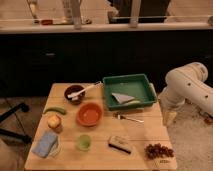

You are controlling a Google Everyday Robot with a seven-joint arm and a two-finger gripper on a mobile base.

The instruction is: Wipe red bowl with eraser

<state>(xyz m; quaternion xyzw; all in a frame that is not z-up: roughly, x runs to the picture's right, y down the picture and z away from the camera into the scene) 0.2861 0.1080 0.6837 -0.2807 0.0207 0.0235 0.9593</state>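
The red bowl [89, 114] sits mid-table. The eraser [120, 143] lies apart from it at the near right, untouched. The gripper [169, 116] hangs beside the table's right edge, well away from both; how far open it is, or whether it holds anything, I cannot tell. Reaching in, it could snag the fork [129, 118] lying between bowl and eraser, or scatter the grapes [159, 150]. The green cup [83, 142], just near of the bowl, could tip during wiping.

One camera, set high before the table's [150, 132] near edge, looks down and forward toward the counter [100, 55], fairly near; the gripper [169, 116] hangs beside the table's right edge
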